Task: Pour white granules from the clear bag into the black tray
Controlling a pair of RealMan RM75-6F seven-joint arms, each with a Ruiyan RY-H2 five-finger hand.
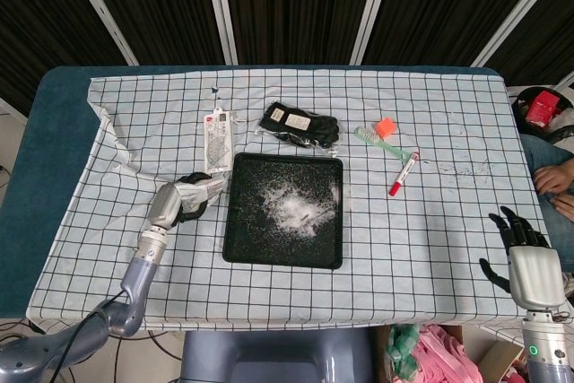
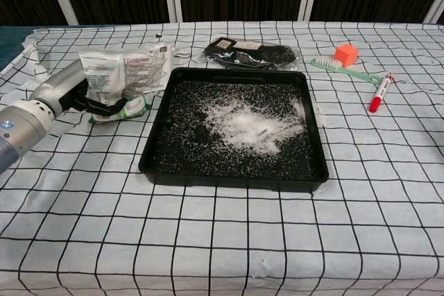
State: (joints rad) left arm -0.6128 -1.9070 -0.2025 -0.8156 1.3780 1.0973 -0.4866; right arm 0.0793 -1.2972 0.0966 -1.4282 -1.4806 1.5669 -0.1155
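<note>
While the dark fingers (image 2: 104, 107) of the left hand (image 2: 83, 96) were curled around the clear bag (image 2: 121, 75), the bag sat low over the checked cloth (image 2: 229, 240), just beside the left wall of the black tray (image 2: 236, 179) and outside it. Printed labelling faced the chest camera, and a green patch showed at the bag's lower edge. White granules (image 2: 243, 126) lay heaped near the tray's middle, with a thin scatter across the rest of its floor. The left forearm ran back toward the table's near left corner. The right hand (image 1: 529, 253) was over the table's near right corner, holding nothing, fingers apart and pointing away from the robot. Beyond the tray lay a flat white packet (image 1: 218, 139), a black packaged item (image 1: 300, 123), a green brush (image 1: 381, 139) with an orange block and a red marker (image 1: 404, 174).
</note>
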